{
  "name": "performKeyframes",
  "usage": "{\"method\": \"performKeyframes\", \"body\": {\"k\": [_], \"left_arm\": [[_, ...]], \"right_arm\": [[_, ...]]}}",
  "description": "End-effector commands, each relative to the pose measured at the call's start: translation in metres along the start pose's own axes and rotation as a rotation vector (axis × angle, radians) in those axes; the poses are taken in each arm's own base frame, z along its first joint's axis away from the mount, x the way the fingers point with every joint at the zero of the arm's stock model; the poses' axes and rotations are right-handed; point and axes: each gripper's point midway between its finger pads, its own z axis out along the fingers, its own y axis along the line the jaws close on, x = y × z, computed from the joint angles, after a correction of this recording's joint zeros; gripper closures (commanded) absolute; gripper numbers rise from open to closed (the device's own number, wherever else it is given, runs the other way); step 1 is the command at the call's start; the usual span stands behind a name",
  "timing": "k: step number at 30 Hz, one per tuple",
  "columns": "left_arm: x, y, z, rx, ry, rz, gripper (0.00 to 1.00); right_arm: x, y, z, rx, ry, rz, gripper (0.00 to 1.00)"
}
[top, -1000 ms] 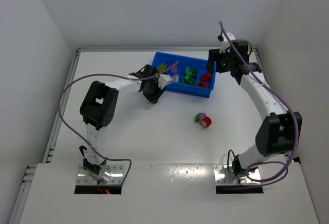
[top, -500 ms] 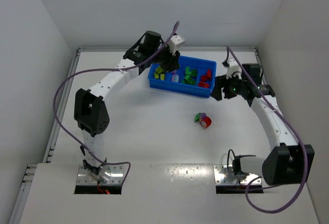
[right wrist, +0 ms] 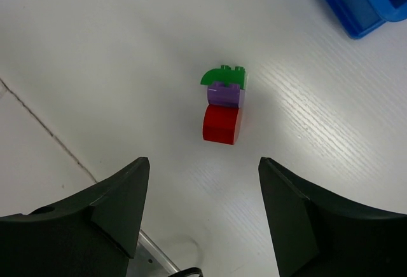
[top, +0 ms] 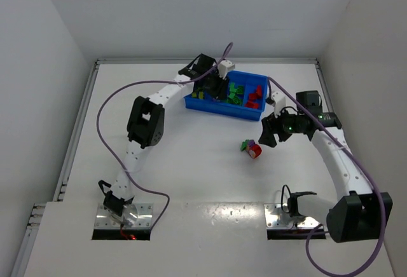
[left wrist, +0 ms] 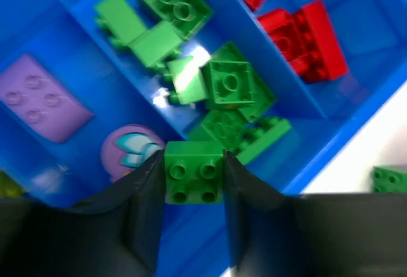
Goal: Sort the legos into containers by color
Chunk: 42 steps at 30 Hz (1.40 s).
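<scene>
Swung over the tray (left wrist: 381,48), left pincer (left wrist: 194,178) is pinching a green brick (left wrist: 193,169), probably needing release onto greens (left wrist: 229,86) below; right pincer (right wrist: 203,166) is hovering spread.

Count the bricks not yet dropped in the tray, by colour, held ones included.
Green: 2, the green brick in the left jaws and the green end of the stack on the table
Purple: 1, the purple middle
Red: 1, the red end
Total: 4

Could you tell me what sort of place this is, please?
Probably a lab robot cell: bare white walls box in a white table, a left arm and right arm are bolted at its near edge, and the props are a blue tray and toy bricks.
</scene>
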Motion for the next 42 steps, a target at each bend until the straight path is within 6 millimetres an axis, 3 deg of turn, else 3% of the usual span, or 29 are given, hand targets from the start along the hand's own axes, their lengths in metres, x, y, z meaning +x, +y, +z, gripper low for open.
{"method": "performKeyframes", "body": {"k": [1, 3, 4, 6, 9, 10, 11, 12, 13, 15, 16, 18, 19, 23, 24, 29, 34, 41, 42], "left_arm": [[-0.045, 0.006, -0.017, -0.052, -0.102, 0.019, 0.50], [-0.042, 0.012, -0.013, -0.080, -0.099, 0.006, 0.37], [-0.042, 0.017, -0.014, -0.106, -0.097, 0.005, 0.25], [-0.037, 0.018, -0.012, -0.116, -0.087, -0.010, 0.17], [-0.045, 0.018, -0.032, -0.133, -0.107, -0.020, 0.13], [-0.049, 0.017, -0.038, -0.145, -0.119, -0.015, 0.13], [-0.041, 0.021, -0.042, -0.152, -0.108, -0.039, 0.13], [-0.056, 0.020, -0.062, -0.163, -0.146, -0.031, 0.13], [-0.061, 0.017, -0.069, -0.164, -0.167, -0.036, 0.13], [-0.060, 0.029, -0.088, -0.189, -0.183, -0.069, 0.11], [-0.074, 0.021, -0.105, -0.191, -0.225, -0.067, 0.11], [-0.072, 0.028, -0.123, -0.204, -0.241, -0.094, 0.11], [-0.082, 0.021, -0.138, -0.205, -0.269, -0.090, 0.11], [-0.079, 0.019, -0.161, -0.211, -0.282, -0.096, 0.11], [-0.084, 0.017, -0.175, -0.220, -0.301, -0.092, 0.11], [-0.072, 0.017, -0.194, -0.245, -0.307, -0.102, 0.11], [-0.066, 0.024, -0.205, -0.272, -0.312, -0.114, 0.11], [-0.056, 0.030, -0.205, -0.246, -0.321, -0.172, 0.11], [-0.054, 0.032, -0.205, -0.238, -0.325, -0.190, 0.11]], "right_arm": [[0.003, 0.011, 0.002, -0.058, 0.026, -0.074, 0.30], [0.005, 0.012, 0.006, -0.074, 0.039, -0.099, 0.30], [0.004, 0.015, 0.010, -0.091, 0.048, -0.130, 0.30], [0.008, 0.016, 0.016, -0.106, 0.076, -0.141, 0.30], [0.011, 0.025, 0.026, -0.148, 0.107, -0.167, 0.30], [0.013, 0.025, 0.031, -0.153, 0.122, -0.172, 0.30], [0.015, 0.030, 0.035, -0.166, 0.140, -0.187, 0.30], [0.017, 0.033, 0.038, -0.179, 0.149, -0.201, 0.30], [0.017, 0.032, 0.042, -0.174, 0.157, -0.213, 0.30], [0.021, 0.032, 0.050, -0.165, 0.193, -0.237, 0.29], [0.023, 0.027, 0.053, -0.136, 0.201, -0.253, 0.29], [0.028, 0.021, 0.063, -0.106, 0.232, -0.233, 0.29], [0.026, 0.014, 0.067, -0.068, 0.235, -0.242, 0.29], [0.036, -0.002, 0.078, -0.010, 0.292, -0.217, 0.29], [0.039, -0.004, 0.079, -0.005, 0.305, -0.214, 0.29], [0.048, -0.012, 0.085, 0.035, 0.344, -0.213, 0.29], [0.059, -0.008, 0.088, 0.019, 0.372, -0.211, 0.42], [0.082, 0.005, 0.085, -0.051, 0.436, -0.218, 0.45], [0.086, 0.006, 0.085, -0.054, 0.444, -0.214, 0.49]]}}
